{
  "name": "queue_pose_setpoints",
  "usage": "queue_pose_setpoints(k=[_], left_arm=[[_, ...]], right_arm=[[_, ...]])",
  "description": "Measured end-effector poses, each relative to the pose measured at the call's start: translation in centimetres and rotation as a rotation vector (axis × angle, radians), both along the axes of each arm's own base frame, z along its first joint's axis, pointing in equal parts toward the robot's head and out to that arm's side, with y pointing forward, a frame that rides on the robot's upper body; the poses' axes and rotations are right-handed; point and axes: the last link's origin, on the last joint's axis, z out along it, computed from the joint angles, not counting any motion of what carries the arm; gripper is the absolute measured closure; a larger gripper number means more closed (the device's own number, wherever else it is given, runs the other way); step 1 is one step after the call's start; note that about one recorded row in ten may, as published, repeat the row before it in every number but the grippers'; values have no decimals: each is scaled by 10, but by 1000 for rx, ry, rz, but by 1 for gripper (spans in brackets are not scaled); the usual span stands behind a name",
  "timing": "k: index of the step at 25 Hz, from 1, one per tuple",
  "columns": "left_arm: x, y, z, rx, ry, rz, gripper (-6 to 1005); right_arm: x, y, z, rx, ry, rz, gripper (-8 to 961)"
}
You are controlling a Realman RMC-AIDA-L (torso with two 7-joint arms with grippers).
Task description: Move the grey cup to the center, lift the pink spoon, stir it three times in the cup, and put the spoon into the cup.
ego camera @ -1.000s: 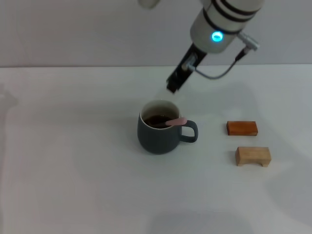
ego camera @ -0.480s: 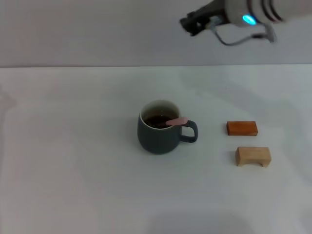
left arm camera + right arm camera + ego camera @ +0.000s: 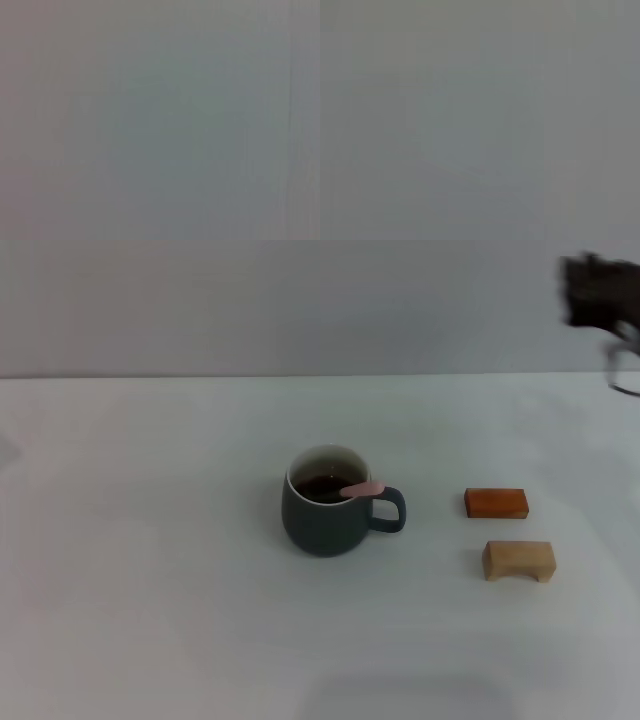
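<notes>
White table point(image 3: 150, 620): right end effector point(image 3: 598, 290) withdrawn to far-right edge, aperture indiscernible; pink spoon point(image 3: 360, 489) unmoved in grey cup point(image 3: 325, 520).

Grey cup point(image 3: 328, 515): rounded dark slate-grey mug, white inside and rim, upright on white table point(image 3: 150, 590), loop handle pointing toward orange-brown block point(image 3: 496, 503). Dark liquid within, level below rim. Cup well apart from block, on block's left in head view.

Pink spoon point(image 3: 360, 489): only pale pink handle end visible, lying across cup rim on handle side, tilted slightly up, pointing toward block. Bowl end down inside cup, hidden in liquid.
</notes>
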Motion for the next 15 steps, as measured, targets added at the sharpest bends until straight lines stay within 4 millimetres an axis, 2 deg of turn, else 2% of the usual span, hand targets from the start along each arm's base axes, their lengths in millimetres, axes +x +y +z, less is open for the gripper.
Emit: queue_pose_setpoints(k=[1,2,3,4,5,6,9,13,15], left_arm=[[0,0,0,0,0,1,1001],[-1,-1,0,1,0,2,1001],[-1,-1,0,1,0,2,1001],[-2,-2,0,1,-1,5,1001],[-3,-3,1,4,-3,8,1001],[-3,-3,1,6,-4,9,1001],[-6,-5,2,12,-8,17,1001],[-7,-6,2,11,-7,21,1001],[-8,-7,2,11,-7,22,1001]], right_arm=[[0,0,0,0,0,0,778],[8,-6,4,40,2,-21,778],[27,-20,10,127,9,-72,778],[27,-20,10,127,9,-72,778],[43,-32,13,212,12,-117,779],[43,-32,13,212,12,-117,779],[63,-47,9,301,7,-145,779],[81,-63,1,366,9,-77,780],[94,-75,-4,367,60,25,780]])
